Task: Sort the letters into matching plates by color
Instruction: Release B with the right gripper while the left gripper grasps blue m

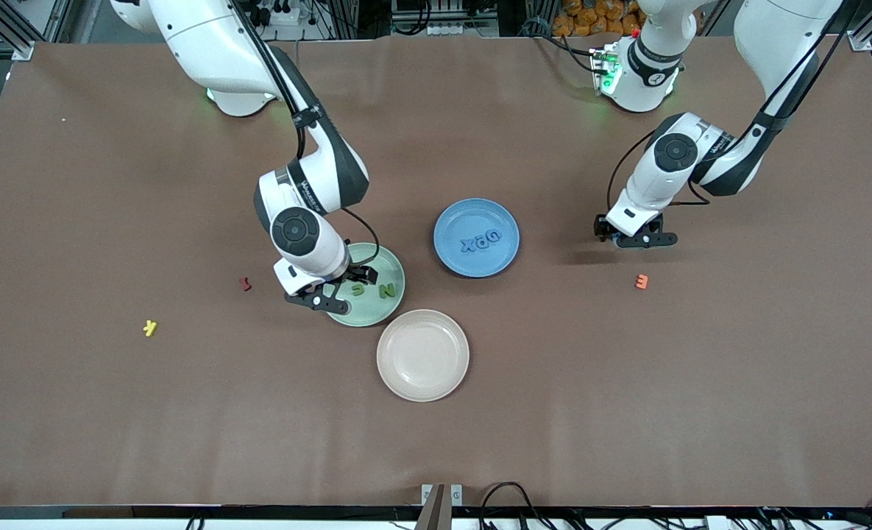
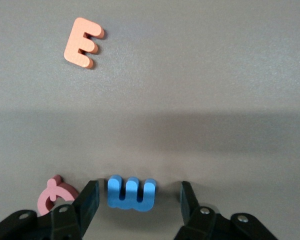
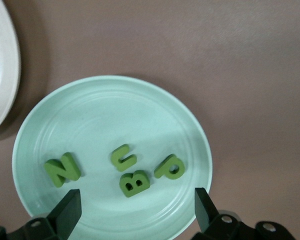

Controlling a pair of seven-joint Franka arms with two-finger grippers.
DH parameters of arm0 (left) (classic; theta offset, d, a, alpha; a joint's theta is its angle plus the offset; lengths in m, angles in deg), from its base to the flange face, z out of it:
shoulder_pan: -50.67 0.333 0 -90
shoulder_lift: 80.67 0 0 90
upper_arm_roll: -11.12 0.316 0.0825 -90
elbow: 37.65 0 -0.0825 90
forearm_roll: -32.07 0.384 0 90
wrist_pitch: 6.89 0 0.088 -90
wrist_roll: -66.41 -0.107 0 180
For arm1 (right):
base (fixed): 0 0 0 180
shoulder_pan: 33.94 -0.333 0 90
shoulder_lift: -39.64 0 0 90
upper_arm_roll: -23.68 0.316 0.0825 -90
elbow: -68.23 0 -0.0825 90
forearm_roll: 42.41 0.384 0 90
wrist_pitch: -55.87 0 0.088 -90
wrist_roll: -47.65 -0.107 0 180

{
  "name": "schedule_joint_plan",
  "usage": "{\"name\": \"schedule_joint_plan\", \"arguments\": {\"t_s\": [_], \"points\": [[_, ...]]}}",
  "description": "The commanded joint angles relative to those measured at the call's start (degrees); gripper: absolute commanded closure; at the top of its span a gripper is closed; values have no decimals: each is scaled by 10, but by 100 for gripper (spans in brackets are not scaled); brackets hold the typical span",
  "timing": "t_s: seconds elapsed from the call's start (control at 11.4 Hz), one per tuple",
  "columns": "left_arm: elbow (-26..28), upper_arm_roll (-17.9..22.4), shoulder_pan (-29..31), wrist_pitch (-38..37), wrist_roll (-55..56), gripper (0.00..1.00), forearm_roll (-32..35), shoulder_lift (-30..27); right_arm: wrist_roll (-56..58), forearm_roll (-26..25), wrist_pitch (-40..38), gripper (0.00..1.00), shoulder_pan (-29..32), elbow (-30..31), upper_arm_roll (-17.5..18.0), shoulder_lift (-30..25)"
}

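The mint green plate (image 1: 388, 313) holds four green letters, N (image 3: 63, 169), C (image 3: 123, 157), B (image 3: 135, 183) and P (image 3: 169, 167). My right gripper (image 3: 137, 200) is open and empty over that plate (image 3: 90, 115), above the B; in the front view (image 1: 330, 293) it hides part of the plate. The blue plate (image 1: 450, 258) holds three blue letters (image 1: 480, 241). My left gripper (image 2: 138, 194) is open, low over the table (image 1: 636, 237). A fourth blue letter (image 2: 131, 193) lies on the table between its fingers, untouched.
A beige plate (image 1: 422, 355) sits nearer the front camera than the green plate. An orange E (image 1: 642, 280) lies near the left gripper, and a pink letter (image 2: 54, 196) is beside its finger. A red letter (image 1: 245, 283) and a yellow K (image 1: 150, 327) lie toward the right arm's end.
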State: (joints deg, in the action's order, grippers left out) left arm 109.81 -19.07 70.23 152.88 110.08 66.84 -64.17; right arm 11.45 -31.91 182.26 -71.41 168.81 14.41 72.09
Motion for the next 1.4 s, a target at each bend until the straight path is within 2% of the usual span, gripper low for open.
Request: {"name": "schedule_joint_plan", "arguments": {"t_s": [0.0, 0.18, 0.26, 0.35, 0.53, 0.61, 0.88, 1.05, 1.31], "points": [[20, 5, -3, 18, 12, 45, 7, -22, 64, -5, -15, 0, 41, -14, -3, 2], [20, 5, -3, 20, 12, 71, 7, -21, 151, -32, -13, 0, 85, -14, -2, 3], [20, 5, -3, 20, 12, 77, 7, -20, 179, -44, -13, 0, 108, -18, -2, 3], [20, 5, -3, 23, 12, 77, 7, -20, 203, -50, -13, 0, 135, -23, -2, 3], [19, 4, -3, 23, 13, 90, 7, -19, 290, -58, -14, 0, 183, -23, -2, 2], [16, 4, -3, 23, 14, 99, 5, -20, 314, -58, -14, 0, 201, -23, -3, 2], [8, -2, -11, 23, 19, 100, -10, -21, 322, -70, -12, 0, 259, -28, -1, 3], [-8, -34, -16, 22, 22, 100, -63, -21, 338, -100, -12, 0, 288, -28, 2, 2], [-41, -59, -49, 13, 24, 100, -151, -17, 340, -105, -13, 0, 309, -37, 1, -11]]}}
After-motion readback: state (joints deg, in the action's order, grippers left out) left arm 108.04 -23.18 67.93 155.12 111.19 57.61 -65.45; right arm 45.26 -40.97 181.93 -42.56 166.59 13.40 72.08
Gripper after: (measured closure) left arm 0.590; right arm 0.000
